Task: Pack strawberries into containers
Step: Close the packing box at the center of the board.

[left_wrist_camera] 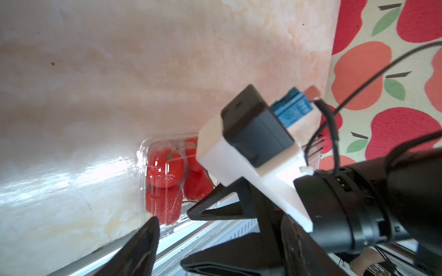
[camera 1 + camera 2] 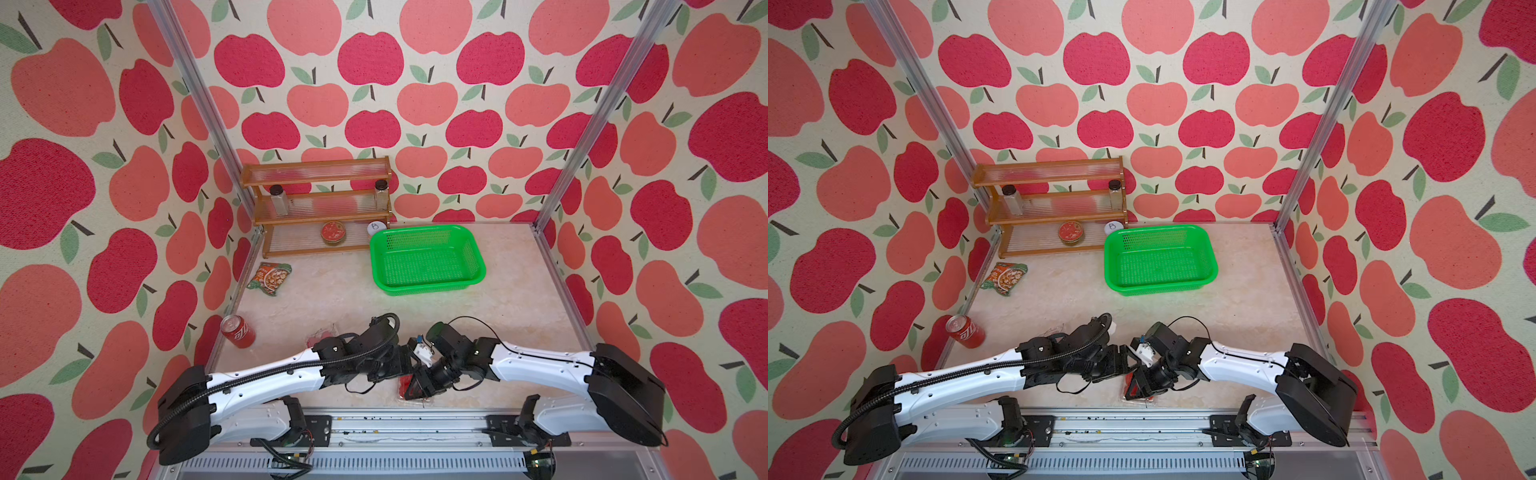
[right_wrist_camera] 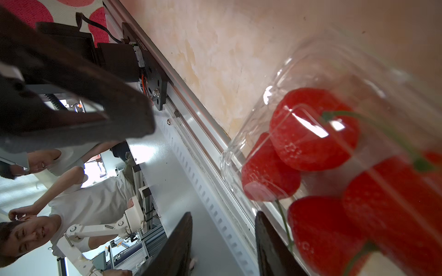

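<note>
At the near edge of the table, a clear container is being shown lying flat just beside the front rail. At least four strawberries are being shown inside it, under what appears to be the lowered lid. Whether the lid is latched cannot be told.

The right gripper is being held at this container with its jaws at a moderate gap and nothing between them. One finger is being shown close against the container's end, but contact cannot be confirmed. The left gripper is being held just beside it, with jaws wide and empty.

The container is being judged light, thin-walled and glossy. It is being expected to flex under pressure and to slide on the smooth top when pushed. Hold is being advised at the stiffer rim flange or across the ribbed short walls. The lid's centre is being ruled out, since it could be dented down onto the berries.

Farther in, a second container is being mostly hidden behind the left arm, and its contents cannot be told. Farthest, the green basket is being shown well apart from both grippers.
</note>
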### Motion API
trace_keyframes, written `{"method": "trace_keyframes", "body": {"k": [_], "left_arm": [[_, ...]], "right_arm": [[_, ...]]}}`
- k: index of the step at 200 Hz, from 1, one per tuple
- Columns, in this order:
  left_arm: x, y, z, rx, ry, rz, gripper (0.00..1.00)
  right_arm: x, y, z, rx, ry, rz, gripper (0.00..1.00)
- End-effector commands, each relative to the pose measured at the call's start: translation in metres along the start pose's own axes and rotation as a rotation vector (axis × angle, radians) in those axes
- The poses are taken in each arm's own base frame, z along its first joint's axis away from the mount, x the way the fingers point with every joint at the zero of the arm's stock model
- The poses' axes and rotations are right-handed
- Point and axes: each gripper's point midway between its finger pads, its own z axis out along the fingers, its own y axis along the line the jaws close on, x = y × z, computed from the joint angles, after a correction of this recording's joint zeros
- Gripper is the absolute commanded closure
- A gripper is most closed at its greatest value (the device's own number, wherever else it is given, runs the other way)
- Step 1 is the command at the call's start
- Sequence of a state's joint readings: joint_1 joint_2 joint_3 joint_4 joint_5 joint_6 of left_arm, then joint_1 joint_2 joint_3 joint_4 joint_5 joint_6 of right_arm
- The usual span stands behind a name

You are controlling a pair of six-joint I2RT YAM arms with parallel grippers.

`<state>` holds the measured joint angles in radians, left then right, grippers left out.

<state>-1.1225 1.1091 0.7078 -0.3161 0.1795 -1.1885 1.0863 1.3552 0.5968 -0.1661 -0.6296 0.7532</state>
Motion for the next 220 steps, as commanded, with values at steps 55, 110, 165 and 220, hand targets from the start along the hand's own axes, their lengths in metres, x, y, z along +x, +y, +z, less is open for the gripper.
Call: {"method": "trace_keyframes", "body": {"k": [55, 110, 165, 220], "left_arm": [[0.027, 0.024, 0.004, 0.013, 0.038, 0.01, 0.63], [0.02, 0.04, -0.018, -0.044, -0.025, -0.013, 0.65], [0.005, 0.049, -0.057, -0.076, -0.131, -0.048, 0.65], [-0.002, 0.067, -0.08, -0.129, -0.207, -0.117, 0.64]], "right_arm": [[-0.009, 0.001, 0.003, 0.016, -0.022, -0.004, 0.56], [-0.019, 0.01, 0.002, -0.002, -0.047, -0.018, 0.56], [-0.027, 0.016, 0.006, -0.016, -0.044, -0.027, 0.56], [-0.031, 0.016, 0.013, -0.027, -0.034, -0.021, 0.56]]}}
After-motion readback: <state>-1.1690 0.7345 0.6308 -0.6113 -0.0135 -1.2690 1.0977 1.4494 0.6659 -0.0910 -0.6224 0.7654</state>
